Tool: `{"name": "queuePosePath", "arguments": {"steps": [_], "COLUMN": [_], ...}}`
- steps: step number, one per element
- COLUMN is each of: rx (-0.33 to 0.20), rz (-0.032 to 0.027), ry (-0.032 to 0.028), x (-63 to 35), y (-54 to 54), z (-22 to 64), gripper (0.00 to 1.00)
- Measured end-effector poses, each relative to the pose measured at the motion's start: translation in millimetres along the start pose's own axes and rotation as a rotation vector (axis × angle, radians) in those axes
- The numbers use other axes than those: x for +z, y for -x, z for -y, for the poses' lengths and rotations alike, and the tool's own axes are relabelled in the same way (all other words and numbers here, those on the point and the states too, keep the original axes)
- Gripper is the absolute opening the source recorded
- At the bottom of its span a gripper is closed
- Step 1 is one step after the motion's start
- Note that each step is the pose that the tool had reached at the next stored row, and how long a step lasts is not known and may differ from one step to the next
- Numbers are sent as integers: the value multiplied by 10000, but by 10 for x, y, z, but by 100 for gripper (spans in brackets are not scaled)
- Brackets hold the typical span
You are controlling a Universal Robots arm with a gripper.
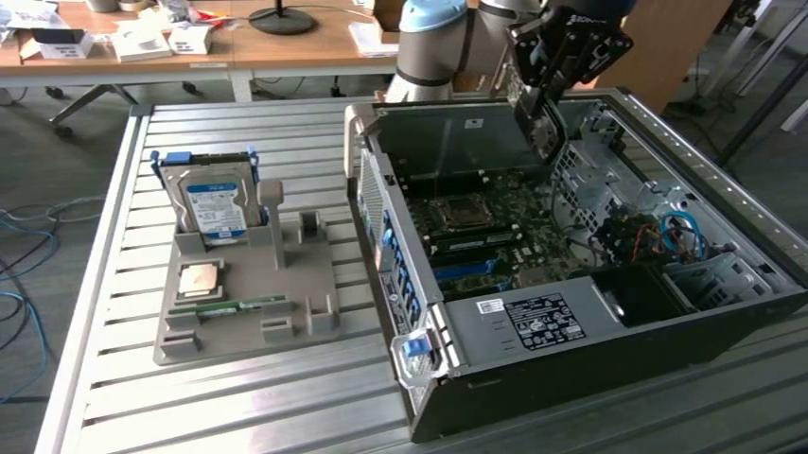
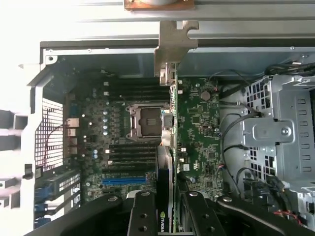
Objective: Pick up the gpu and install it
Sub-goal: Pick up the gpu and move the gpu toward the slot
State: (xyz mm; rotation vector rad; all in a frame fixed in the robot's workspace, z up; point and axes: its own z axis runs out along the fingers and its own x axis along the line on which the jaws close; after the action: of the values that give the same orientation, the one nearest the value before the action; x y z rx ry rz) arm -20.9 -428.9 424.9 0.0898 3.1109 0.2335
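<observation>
Just 1 gpu (image 2: pixel 167 164), in end effector (image 2: pixel 170 212), 1 PC (image 1: pixel 631 371)

My arm (image 1: pixel 423 66): round silver-grey tube sections, with joint housings of the same grey. My joint cap (image 1: pixel 436 14): light blue, smooth, domed; a second blue cap sits above my wrist. My wrist head (image 1: pixel 569 43): black, boxy, built of angular plates. My gripper (image 2: pixel 166 199): matt black throughout. My fingers (image 2: pixel 142 216): two flat black bars, each flanked by a black outer link with rounded ends. My screws (image 2: pixel 140 194): small silver round heads, paired along each finger.
</observation>
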Motion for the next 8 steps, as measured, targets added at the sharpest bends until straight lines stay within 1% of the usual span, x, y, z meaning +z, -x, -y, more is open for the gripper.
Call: {"name": "queuePosePath", "arguments": {"steps": [5, 8], "rx": [-63, -115], "rz": [-11, -19], "ry": [9, 15], "x": [1, 3], "y": [112, 153], "z": [-6, -8], "gripper": [26, 26]}}
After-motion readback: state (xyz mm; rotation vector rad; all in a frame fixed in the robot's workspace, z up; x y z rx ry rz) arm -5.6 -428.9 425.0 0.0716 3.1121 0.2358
